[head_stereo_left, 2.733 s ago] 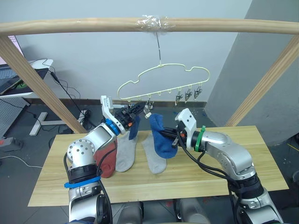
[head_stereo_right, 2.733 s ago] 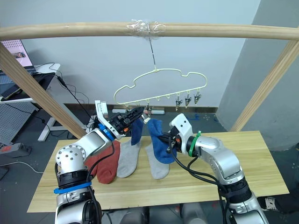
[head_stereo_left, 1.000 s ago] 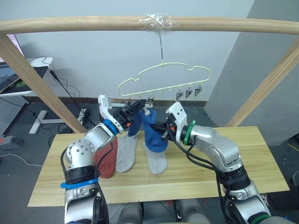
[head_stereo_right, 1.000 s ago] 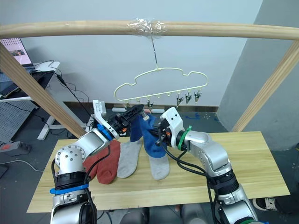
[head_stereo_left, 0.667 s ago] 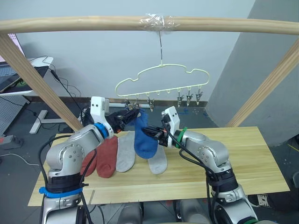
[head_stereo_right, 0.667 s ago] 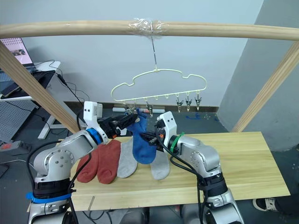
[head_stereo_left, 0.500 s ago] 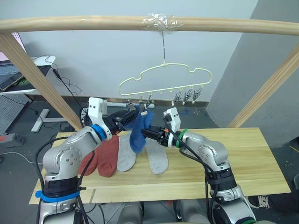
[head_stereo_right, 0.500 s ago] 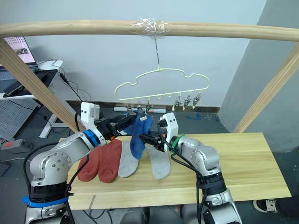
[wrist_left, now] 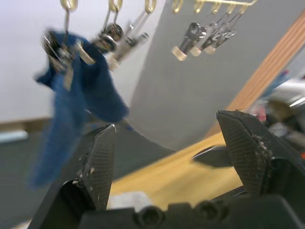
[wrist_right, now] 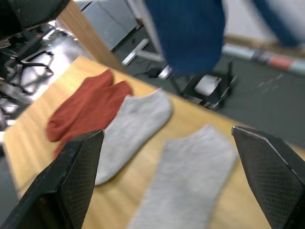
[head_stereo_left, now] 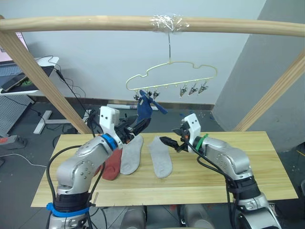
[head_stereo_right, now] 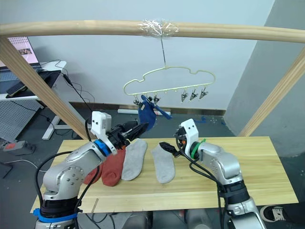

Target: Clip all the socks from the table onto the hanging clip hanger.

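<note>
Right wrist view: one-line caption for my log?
Open end effector over two grey socks and red socks; blue sock hangs above.

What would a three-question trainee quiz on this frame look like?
1. How many grey socks lie on the table?
2. True or false: the right gripper is shut on a sock.
3. Where on the hanger is the blue sock clipped? A) near the robot's left end B) at the middle C) near the robot's right end

Key: 1) two. 2) false; its fingers are apart and empty. 3) A.
</note>
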You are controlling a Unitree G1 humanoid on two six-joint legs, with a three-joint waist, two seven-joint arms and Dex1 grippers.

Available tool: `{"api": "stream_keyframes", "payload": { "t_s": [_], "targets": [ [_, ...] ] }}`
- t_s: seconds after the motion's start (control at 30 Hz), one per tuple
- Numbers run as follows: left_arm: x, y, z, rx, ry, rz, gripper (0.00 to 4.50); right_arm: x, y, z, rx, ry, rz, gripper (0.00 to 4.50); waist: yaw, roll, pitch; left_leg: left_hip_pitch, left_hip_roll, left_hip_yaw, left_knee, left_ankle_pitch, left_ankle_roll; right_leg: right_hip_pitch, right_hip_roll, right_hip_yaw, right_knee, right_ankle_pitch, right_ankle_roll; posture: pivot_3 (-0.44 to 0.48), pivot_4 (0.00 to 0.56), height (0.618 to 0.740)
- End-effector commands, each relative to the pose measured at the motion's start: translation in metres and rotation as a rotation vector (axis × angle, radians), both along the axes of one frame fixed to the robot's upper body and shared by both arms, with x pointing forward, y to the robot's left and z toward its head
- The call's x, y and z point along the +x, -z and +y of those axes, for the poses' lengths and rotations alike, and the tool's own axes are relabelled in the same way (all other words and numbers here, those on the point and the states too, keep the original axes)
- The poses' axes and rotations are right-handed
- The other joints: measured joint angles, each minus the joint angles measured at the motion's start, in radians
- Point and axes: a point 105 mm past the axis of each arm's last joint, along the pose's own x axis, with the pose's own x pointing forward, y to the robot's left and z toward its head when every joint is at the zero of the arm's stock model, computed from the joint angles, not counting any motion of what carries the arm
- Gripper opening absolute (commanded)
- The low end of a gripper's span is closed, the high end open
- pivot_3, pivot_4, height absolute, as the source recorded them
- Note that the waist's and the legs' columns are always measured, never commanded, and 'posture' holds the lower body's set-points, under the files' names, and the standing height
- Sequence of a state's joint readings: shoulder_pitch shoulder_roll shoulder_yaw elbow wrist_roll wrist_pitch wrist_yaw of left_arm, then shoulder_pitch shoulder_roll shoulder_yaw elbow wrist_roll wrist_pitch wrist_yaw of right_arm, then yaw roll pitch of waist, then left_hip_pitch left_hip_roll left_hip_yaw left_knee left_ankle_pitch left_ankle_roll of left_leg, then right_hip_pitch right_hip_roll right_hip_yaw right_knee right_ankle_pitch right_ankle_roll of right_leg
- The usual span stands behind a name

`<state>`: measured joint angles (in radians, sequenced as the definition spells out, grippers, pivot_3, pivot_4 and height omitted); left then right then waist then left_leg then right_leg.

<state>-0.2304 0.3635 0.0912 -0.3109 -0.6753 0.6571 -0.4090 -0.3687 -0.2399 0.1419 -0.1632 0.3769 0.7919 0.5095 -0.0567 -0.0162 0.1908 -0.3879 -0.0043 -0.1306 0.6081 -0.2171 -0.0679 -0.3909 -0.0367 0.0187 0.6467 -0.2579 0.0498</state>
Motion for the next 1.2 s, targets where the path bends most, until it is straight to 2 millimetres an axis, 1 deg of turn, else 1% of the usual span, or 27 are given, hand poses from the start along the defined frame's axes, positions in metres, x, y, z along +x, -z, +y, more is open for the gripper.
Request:
{"api": "stream_keyframes", "payload": {
  "t_s": [0.03, 0.1, 0.2, 0.3, 0.43, 0.57, 0.7, 0.83, 1.2],
  "targets": [
    [-0.001, -0.015, -0.019, 0.042, 0.021, -0.163, 3.58, -0.002, -0.033, -0.005, 0.007, -0.008, -0.203, 4.49, 0.001, 0.000, 0.000, 0.000, 0.000, 0.000, 0.000, 0.000, 0.000, 0.000, 0.000, 0.000, 0.000, 0.000, 0.000, -0.073, 0.140, 0.740],
    [0.001, -0.015, -0.028, 0.054, 0.011, -0.206, 3.13, -0.006, -0.045, -0.009, 0.029, -0.011, -0.258, 4.50, 0.002, 0.000, 0.000, -0.001, 0.000, 0.000, 0.000, 0.000, 0.000, 0.000, 0.000, 0.000, -0.001, 0.000, 0.000, -0.081, 0.144, 0.740],
    [0.006, -0.015, -0.036, 0.070, -0.013, -0.252, 2.18, -0.008, -0.056, -0.015, 0.038, 0.002, -0.310, 4.50, 0.000, 0.000, 0.000, -0.001, 0.000, 0.000, 0.000, 0.000, 0.000, 0.000, 0.000, 0.000, -0.001, 0.000, 0.000, -0.089, 0.145, 0.740],
    [0.012, -0.012, -0.041, 0.093, -0.044, -0.272, 1.27, -0.009, -0.063, -0.024, 0.022, 0.024, -0.352, 4.50, 0.000, 0.000, 0.000, -0.001, 0.000, 0.000, 0.000, 0.000, 0.000, 0.000, 0.000, 0.000, -0.001, 0.000, 0.000, -0.098, 0.150, 0.740],
    [0.020, -0.012, -0.045, 0.081, -0.085, -0.297, 1.27, -0.010, -0.073, -0.029, 0.027, 0.036, -0.393, 4.50, -0.001, 0.000, 0.000, -0.001, 0.000, 0.000, 0.001, 0.000, 0.000, 0.000, 0.000, 0.000, -0.001, 0.000, 0.000, -0.117, 0.155, 0.740],
    [0.033, -0.010, -0.045, 0.096, -0.142, -0.320, 1.27, -0.013, -0.086, -0.029, 0.049, 0.035, -0.432, 4.50, -0.001, 0.000, 0.000, -0.001, 0.000, 0.000, 0.001, 0.000, 0.000, 0.000, 0.000, -0.001, 0.000, 0.000, 0.000, -0.124, 0.157, 0.740],
    [0.045, -0.010, -0.046, 0.087, -0.176, -0.329, 1.27, -0.016, -0.094, -0.028, 0.067, 0.026, -0.456, 4.50, -0.002, 0.000, 0.000, -0.001, 0.000, 0.000, 0.001, 0.000, 0.000, 0.000, 0.000, -0.001, 0.000, 0.000, 0.000, -0.141, 0.161, 0.740],
    [0.056, -0.012, -0.043, 0.036, -0.233, -0.313, 1.27, -0.015, -0.097, -0.031, 0.067, 0.037, -0.462, 4.50, -0.004, 0.000, 0.000, -0.002, 0.000, 0.000, 0.001, 0.000, 0.000, 0.000, 0.000, -0.001, 0.000, 0.000, 0.001, -0.156, 0.164, 0.740],
    [0.066, -0.015, -0.052, 0.012, -0.224, -0.316, 1.27, -0.012, -0.100, -0.032, 0.064, 0.062, -0.472, 4.50, -0.026, 0.000, 0.000, -0.002, 0.000, -0.001, 0.001, 0.000, 0.000, 0.000, 0.000, -0.001, 0.000, 0.000, 0.001, -0.174, 0.169, 0.740]
  ]
}}
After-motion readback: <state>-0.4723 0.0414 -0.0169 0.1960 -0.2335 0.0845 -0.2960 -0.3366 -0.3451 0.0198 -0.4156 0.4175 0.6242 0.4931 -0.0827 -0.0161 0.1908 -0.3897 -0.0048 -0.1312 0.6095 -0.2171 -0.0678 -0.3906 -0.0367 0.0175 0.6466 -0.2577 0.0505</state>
